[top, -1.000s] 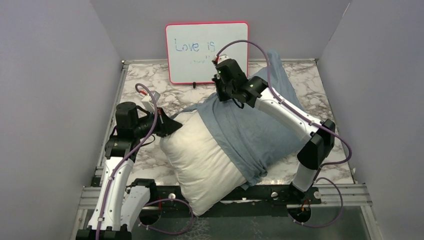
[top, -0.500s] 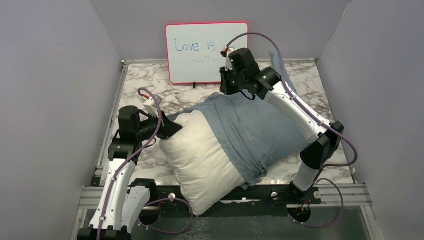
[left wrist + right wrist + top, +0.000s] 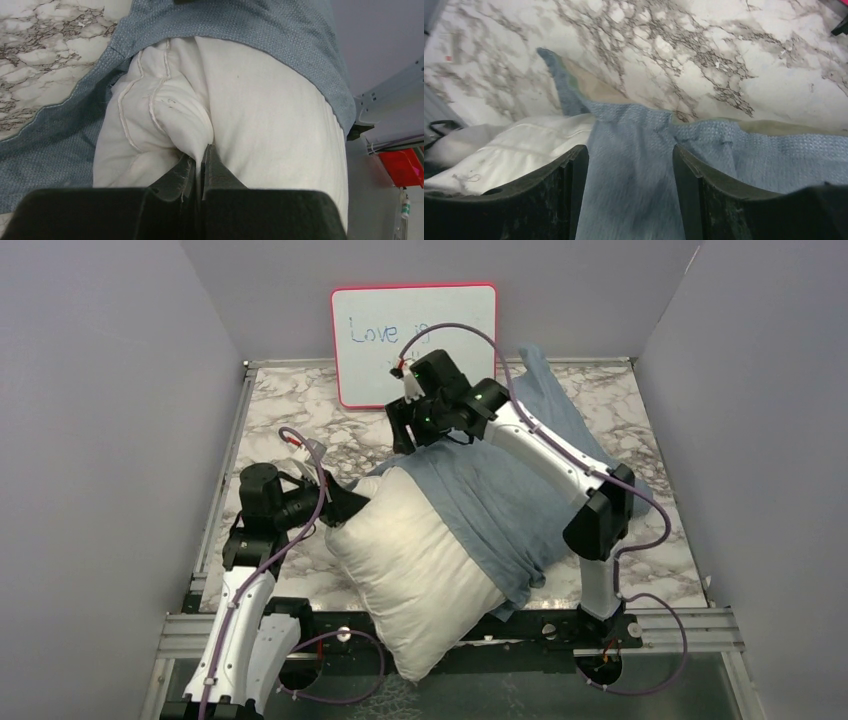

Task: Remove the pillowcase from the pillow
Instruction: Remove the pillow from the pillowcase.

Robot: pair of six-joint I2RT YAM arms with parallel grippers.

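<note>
The white pillow [image 3: 415, 570] lies slantwise across the table, its near end over the front rail. The blue-grey pillowcase [image 3: 510, 500] still sleeves its far half and trails toward the back right. My left gripper [image 3: 350, 508] is shut on a pinch of the pillow's bare left corner [image 3: 175, 120], the fingertips [image 3: 204, 150] pressed together on white cloth. My right gripper [image 3: 405, 435] hovers open over the pillowcase's open edge [image 3: 634, 125]. Blue cloth fills the gap between its spread fingers [image 3: 630, 149], and neither finger touches it. An olive-tan lining shows at the hem [image 3: 589, 87].
A red-framed whiteboard [image 3: 413, 340] stands at the back of the marble table [image 3: 300, 420]. Grey walls close in on both sides. The metal front rail [image 3: 660, 625] runs under the pillow's near end.
My right gripper has opened, let go of the pillowcase and swung left from its far edge to its open hem. The left gripper, still shut on the pillow, has drifted slightly nearer.
</note>
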